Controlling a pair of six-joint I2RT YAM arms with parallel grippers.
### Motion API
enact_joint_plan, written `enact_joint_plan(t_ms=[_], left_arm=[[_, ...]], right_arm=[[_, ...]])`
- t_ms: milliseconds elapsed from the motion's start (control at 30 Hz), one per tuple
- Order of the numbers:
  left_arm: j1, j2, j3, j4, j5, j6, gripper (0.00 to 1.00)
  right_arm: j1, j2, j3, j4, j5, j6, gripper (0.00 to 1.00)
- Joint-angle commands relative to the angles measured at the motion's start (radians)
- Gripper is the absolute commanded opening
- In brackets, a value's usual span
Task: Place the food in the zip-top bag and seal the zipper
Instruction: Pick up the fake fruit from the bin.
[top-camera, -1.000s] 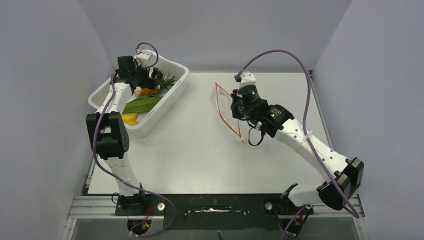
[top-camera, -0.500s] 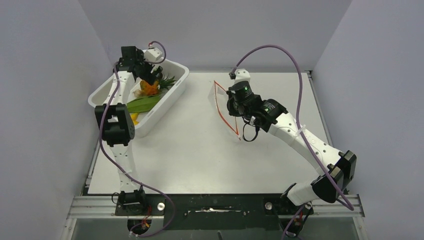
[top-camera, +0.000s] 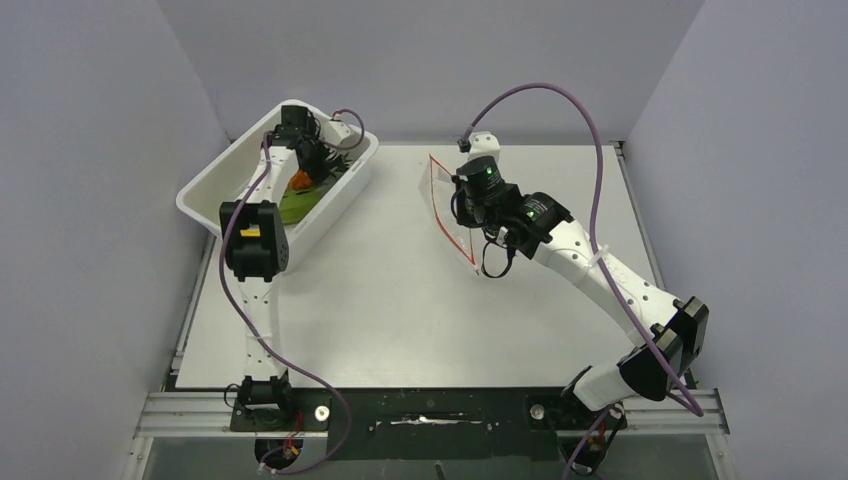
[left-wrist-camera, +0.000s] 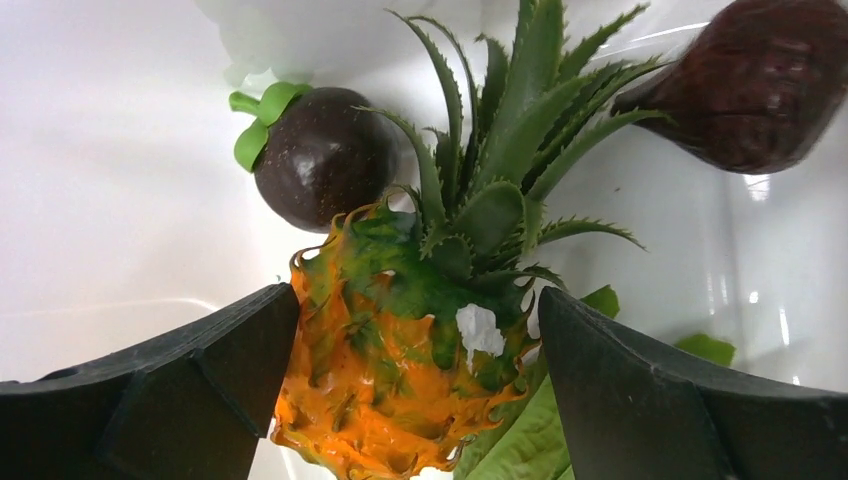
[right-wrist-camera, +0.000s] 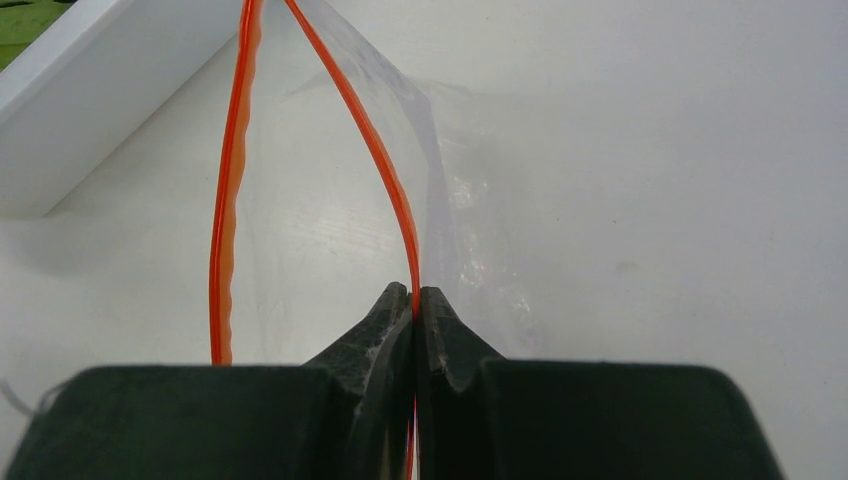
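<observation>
The orange pineapple (left-wrist-camera: 400, 390) with its green crown lies in the white tub (top-camera: 203, 182) at the far left; it also shows in the top view (top-camera: 300, 181). My left gripper (left-wrist-camera: 415, 300) is open and straddles it: the left finger touches its side, the right finger stands a little off. A green leafy piece (left-wrist-camera: 520, 440) lies under it. The clear zip-top bag (top-camera: 452, 215) stands with its mouth open at table centre-right. My right gripper (right-wrist-camera: 415, 292) is shut on one red zipper strip (right-wrist-camera: 375, 150); the other strip (right-wrist-camera: 225, 200) bows away. Banana and chili are hidden.
A dark round fruit with a green cap (left-wrist-camera: 325, 155) and a dark brown fruit (left-wrist-camera: 765, 80) lie in the tub just beyond the pineapple. The tub's white wall (right-wrist-camera: 110, 90) is close to the left of the bag. Grey walls enclose the table.
My left arm has swung right and turned over the tub, bringing its fingers down around the pineapple. My right gripper has barely moved, with the bag's strip still pinched.
</observation>
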Motion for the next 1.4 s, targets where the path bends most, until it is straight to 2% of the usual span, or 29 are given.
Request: enact_joint_plan(t_ms=[0, 167, 333, 500, 767, 1100, 1367], left_arm=[[-0.014, 0.010, -0.039, 0.043, -0.153, 0.037, 0.90], [-0.025, 0.003, -0.072, 0.130, -0.231, 0.028, 0.88], [-0.032, -0.027, -0.114, 0.198, -0.292, 0.039, 0.78], [-0.050, -0.103, -0.178, 0.250, -0.332, 0.027, 0.44], [-0.080, -0.261, -0.355, 0.415, -0.368, -0.058, 0.41], [-0.081, -0.370, -0.425, 0.444, -0.398, -0.174, 0.40], [-0.050, -0.490, -0.470, 0.457, -0.293, -0.385, 0.39]], right_arm=[[0.005, -0.011, 0.020, 0.029, 0.025, -0.004, 0.00], [0.005, -0.023, 0.015, 0.037, 0.032, -0.005, 0.00], [0.005, -0.054, -0.021, 0.057, 0.033, -0.001, 0.00], [0.005, -0.067, -0.036, 0.068, 0.031, 0.006, 0.00], [0.005, -0.095, -0.073, 0.095, 0.005, 0.030, 0.00], [0.006, -0.094, -0.082, 0.099, -0.023, 0.077, 0.00], [0.003, -0.076, -0.082, 0.122, -0.091, 0.130, 0.00]])
